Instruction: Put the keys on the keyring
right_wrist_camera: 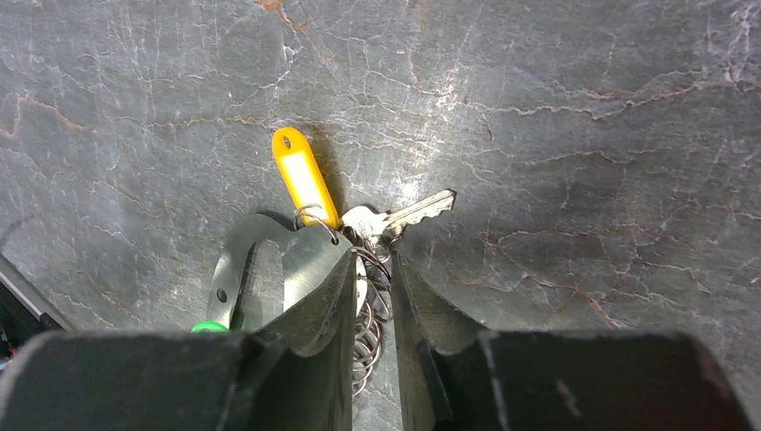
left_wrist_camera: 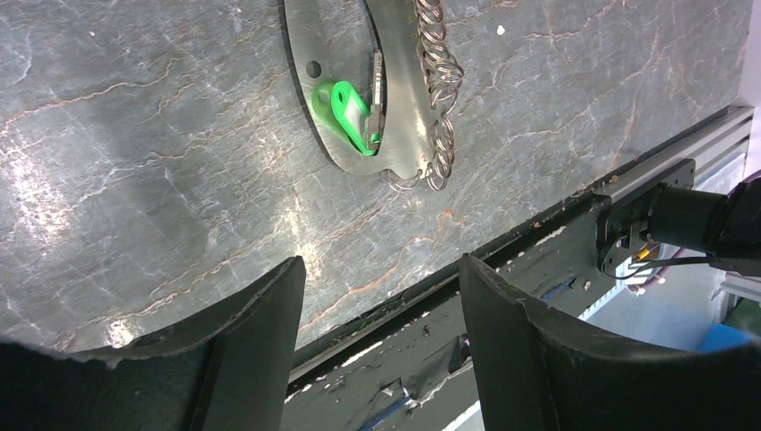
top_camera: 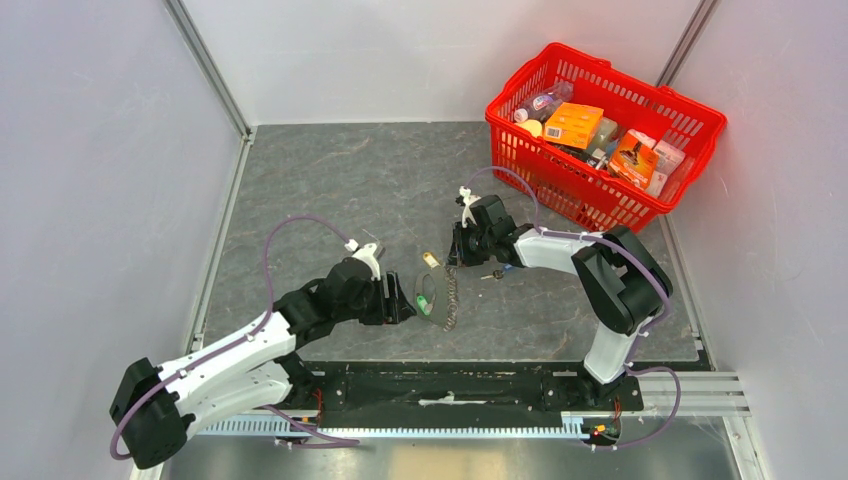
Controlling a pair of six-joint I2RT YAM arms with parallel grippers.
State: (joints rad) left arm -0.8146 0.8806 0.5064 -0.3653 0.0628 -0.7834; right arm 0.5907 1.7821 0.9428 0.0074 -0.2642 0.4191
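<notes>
The keyring lies on the grey mat between my arms: a grey-olive loop [top_camera: 436, 300] with a ring chain [top_camera: 452, 296], a yellow tag [top_camera: 431, 260] and a green tag [top_camera: 424, 304]. My right gripper [top_camera: 453, 262] is down on its upper end. In the right wrist view the gripper [right_wrist_camera: 374, 256] has narrow jaws closed on the chain rings [right_wrist_camera: 366, 337], beside the yellow tag [right_wrist_camera: 305, 180] and a silver key [right_wrist_camera: 411, 214]. A small blue-headed key [top_camera: 499, 272] lies by the right wrist. My left gripper [top_camera: 404, 300] is open and empty, left of the loop [left_wrist_camera: 395, 135]; it shows again in the left wrist view [left_wrist_camera: 381, 265], below the green tag [left_wrist_camera: 350, 112].
A red basket [top_camera: 560, 185] full of boxes and bottles stands at the back right. The black mounting rail [top_camera: 450, 385] runs along the mat's near edge, just in front of the left gripper [left_wrist_camera: 502, 296]. White walls enclose the mat on three sides.
</notes>
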